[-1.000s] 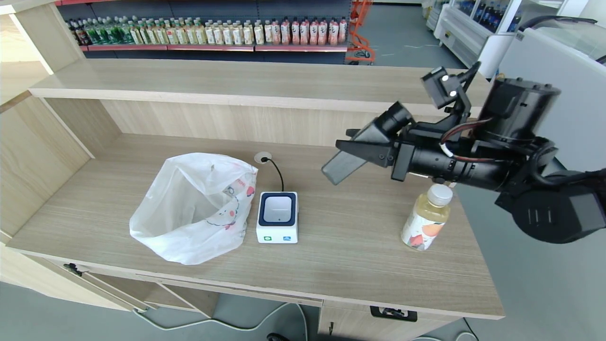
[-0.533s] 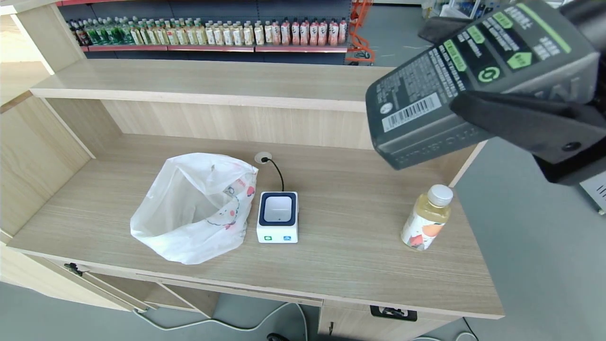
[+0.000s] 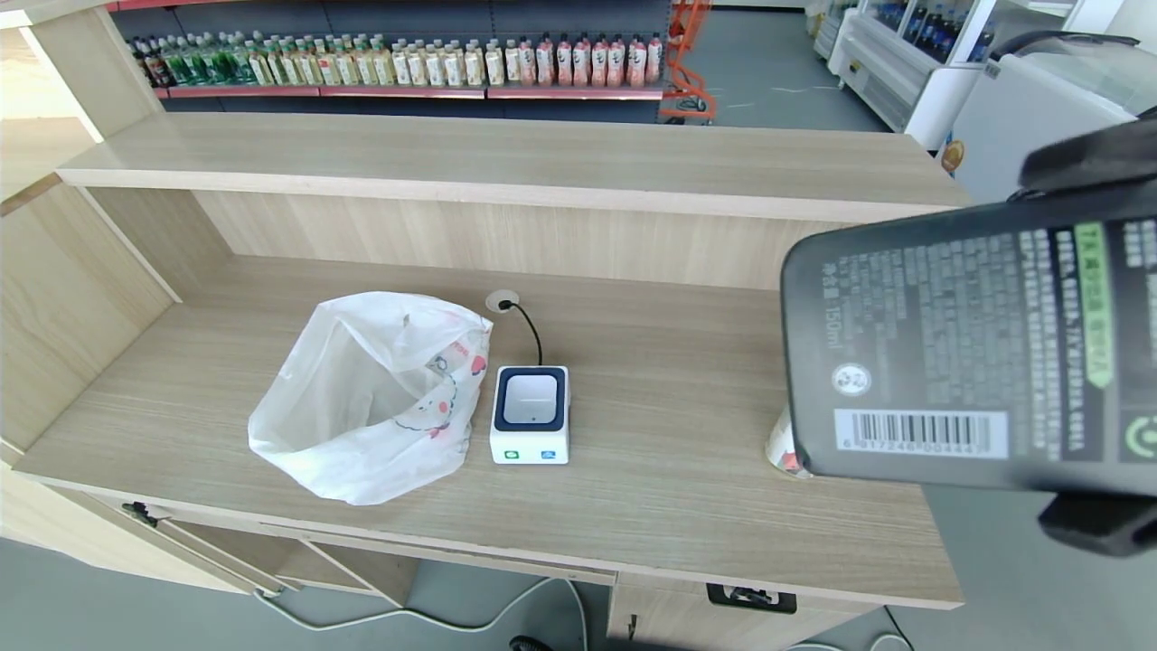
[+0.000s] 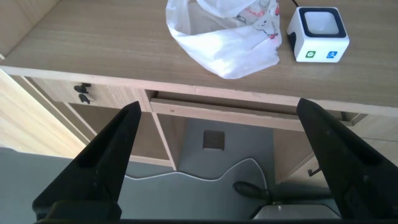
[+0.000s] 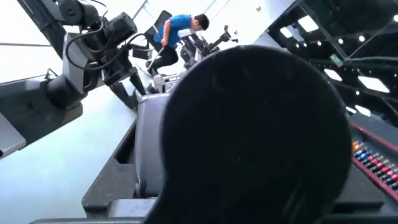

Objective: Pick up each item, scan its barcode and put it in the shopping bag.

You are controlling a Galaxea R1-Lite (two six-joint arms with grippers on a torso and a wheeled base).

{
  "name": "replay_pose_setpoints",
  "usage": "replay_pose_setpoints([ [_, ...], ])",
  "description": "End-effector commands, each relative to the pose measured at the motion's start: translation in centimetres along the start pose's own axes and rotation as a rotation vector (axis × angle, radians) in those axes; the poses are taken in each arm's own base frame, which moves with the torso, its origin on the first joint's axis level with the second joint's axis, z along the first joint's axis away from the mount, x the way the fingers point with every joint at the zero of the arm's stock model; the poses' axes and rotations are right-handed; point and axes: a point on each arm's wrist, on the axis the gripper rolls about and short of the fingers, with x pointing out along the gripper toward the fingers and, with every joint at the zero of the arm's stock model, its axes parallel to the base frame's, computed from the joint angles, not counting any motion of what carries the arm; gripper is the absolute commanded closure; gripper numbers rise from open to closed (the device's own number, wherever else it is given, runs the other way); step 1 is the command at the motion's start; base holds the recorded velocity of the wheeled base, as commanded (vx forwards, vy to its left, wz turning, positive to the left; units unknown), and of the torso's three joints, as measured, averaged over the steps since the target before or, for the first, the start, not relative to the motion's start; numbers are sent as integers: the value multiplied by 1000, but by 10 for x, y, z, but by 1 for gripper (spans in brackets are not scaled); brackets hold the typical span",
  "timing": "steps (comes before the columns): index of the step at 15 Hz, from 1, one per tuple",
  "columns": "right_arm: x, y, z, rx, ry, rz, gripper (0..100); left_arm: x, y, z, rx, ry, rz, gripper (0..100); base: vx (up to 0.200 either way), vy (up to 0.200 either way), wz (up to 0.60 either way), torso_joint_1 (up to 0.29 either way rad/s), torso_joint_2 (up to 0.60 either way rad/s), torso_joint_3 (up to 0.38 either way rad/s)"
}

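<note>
Black container (image 3: 976,353) in right fingers (image 3: 1095,524), barcode (image 3: 920,432) and small print facing camera

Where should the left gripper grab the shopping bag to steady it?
Likely the far upper rim of the shopping bag, pinched from above: the mouth gapes upward and thin film stands free there, while the lower part slumps on the counter.

Bright, even daylight — soft shadows

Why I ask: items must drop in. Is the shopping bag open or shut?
Open: the shopping bag sits on the counter with its mouth spread wide, its inside showing.
</note>
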Motion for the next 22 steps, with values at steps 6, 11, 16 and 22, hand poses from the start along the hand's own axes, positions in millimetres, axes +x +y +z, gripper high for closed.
replay_pose_setpoints([
  [6, -1, 7, 4, -56, -10, 13, 100, 0, 0, 0, 0, 0, 0, 0, 0, 0, 0, 0, 0, 0],
  [11, -5, 20, 19, -42, -12, 50, 100, 0, 0, 0, 0, 0, 0, 0, 0, 0, 0, 0, 0, 0],
  [16, -5, 23, 22, -44, -9, 54, 100, 0, 0, 0, 0, 0, 0, 0, 0, 0, 0, 0, 0, 0],
  [22, -6, 24, 24, -45, -5, 52, 100, 0, 0, 0, 0, 0, 0, 0, 0, 0, 0, 0, 0, 0],
])
